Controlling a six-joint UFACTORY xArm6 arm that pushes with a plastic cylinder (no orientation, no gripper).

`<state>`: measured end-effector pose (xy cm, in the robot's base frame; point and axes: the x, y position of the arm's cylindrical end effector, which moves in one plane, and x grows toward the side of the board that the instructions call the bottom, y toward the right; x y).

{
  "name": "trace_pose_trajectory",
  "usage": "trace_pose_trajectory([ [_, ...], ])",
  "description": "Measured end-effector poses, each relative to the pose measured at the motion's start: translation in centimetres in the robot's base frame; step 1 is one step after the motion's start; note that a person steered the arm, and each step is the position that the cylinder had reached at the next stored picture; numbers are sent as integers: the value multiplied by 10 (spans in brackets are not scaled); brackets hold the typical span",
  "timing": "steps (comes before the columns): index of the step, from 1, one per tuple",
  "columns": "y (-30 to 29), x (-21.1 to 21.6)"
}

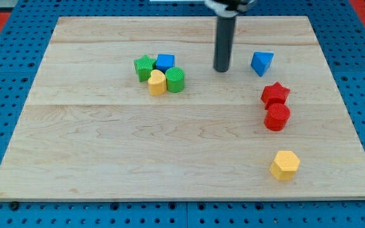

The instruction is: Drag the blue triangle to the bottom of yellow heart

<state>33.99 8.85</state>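
The blue triangle [262, 63] lies at the view's upper right of the wooden board [106, 158]. The yellow heart [157, 83] sits left of centre in a tight cluster, touching a green star [144, 67], a blue cube [165, 62] and a green cylinder [175, 80]. My tip [221, 69] stands on the board just left of the blue triangle, with a gap between them, and well to the right of the cluster.
A red star [274, 94] and a red cylinder [277, 117] sit below the blue triangle at the right. A yellow hexagon [285, 165] lies near the lower right. A blue pegboard [5, 126] surrounds the board.
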Motion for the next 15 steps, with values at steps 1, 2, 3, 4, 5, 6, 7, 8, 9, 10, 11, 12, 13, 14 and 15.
trace_pose_trajectory([
  [1,33,-49],
  [2,98,-57],
  [3,105,-22],
  [4,100,15],
  [5,58,23],
  [6,83,-4],
  [7,85,-26],
  [8,55,-14],
  [9,12,16],
  [10,-6,48],
  [11,-19,83],
  [12,-43,98],
  [13,-57,88],
  [14,-57,80],
  [15,-56,71],
])
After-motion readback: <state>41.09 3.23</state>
